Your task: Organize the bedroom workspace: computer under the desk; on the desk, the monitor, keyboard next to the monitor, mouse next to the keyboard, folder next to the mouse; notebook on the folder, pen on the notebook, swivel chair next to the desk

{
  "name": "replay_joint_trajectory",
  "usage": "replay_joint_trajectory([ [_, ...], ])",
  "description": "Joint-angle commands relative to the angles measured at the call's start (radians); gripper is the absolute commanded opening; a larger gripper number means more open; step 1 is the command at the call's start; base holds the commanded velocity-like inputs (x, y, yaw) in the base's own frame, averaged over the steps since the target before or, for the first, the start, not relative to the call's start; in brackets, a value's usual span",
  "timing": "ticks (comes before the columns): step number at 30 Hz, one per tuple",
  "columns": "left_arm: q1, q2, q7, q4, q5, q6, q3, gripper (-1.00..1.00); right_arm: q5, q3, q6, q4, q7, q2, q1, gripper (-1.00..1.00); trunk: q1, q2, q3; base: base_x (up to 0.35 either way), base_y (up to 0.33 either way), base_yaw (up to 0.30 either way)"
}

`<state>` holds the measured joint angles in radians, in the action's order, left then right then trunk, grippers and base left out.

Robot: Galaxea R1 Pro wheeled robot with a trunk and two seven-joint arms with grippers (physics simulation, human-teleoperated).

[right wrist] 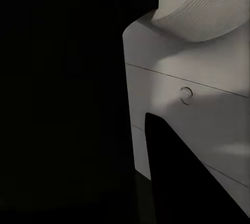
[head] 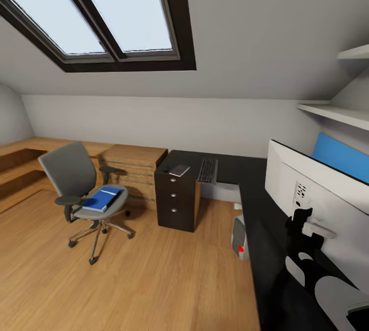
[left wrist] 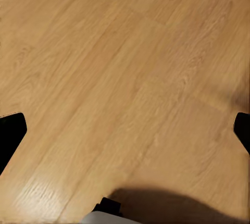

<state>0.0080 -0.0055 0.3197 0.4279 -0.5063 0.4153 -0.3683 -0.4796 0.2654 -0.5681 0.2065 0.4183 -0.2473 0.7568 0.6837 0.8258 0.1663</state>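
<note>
Folder (head: 104, 199), flat glossy blue, on the padded grey chair (head: 77, 179) seat.
Left claw (left wrist: 125, 130) fingertips spread wide over wood-grain floor (left wrist: 104, 52), holding nothing; right claw state cannot be told.

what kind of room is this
Most likely a home office corner in an attic room. The sloped ceiling holds a skylight, a black desk carries a monitor and keyboard, and a grey swivel chair stands on the wood floor.

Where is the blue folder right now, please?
In the head view, the blue folder lies on the seat of the swivel chair, at the left of the room, beside the black drawer unit.
</note>
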Motion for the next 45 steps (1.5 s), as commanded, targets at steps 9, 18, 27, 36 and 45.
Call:
replay_joint_trajectory([
  [9, 0.000, 0.001, 0.010, 0.002, -0.009, 0.003, -0.007, 1.00, 0.002, 0.017, -0.003, 0.001, 0.005, -0.001, 0.001, -1.00, 0.000, 0.001, 0.001, 0.000, -0.144, 0.065],
  [18, 0.000, 0.001, 0.011, 0.002, -0.010, 0.003, -0.006, 1.00, 0.002, 0.017, -0.003, 0.002, 0.004, 0.000, 0.001, -1.00, 0.000, 0.001, 0.001, 0.000, -0.229, 0.001],
  [27, 0.000, 0.002, 0.013, 0.002, -0.013, 0.002, -0.004, 1.00, 0.004, 0.017, -0.003, 0.001, 0.001, 0.001, 0.001, -1.00, 0.000, 0.001, 0.001, 0.000, -0.220, 0.000],
  [36, 0.000, 0.002, 0.013, 0.002, -0.014, 0.002, -0.003, 1.00, 0.004, 0.017, -0.003, -0.002, -0.001, 0.002, 0.001, -1.00, 0.000, 0.001, 0.001, -0.081, -0.125, 0.000],
  [45, 0.000, 0.003, 0.013, 0.001, -0.014, 0.002, -0.003, 1.00, 0.004, 0.017, -0.003, -0.004, -0.001, 0.002, 0.001, -1.00, 0.000, 0.001, 0.001, -0.021, -0.029, 0.000],
])
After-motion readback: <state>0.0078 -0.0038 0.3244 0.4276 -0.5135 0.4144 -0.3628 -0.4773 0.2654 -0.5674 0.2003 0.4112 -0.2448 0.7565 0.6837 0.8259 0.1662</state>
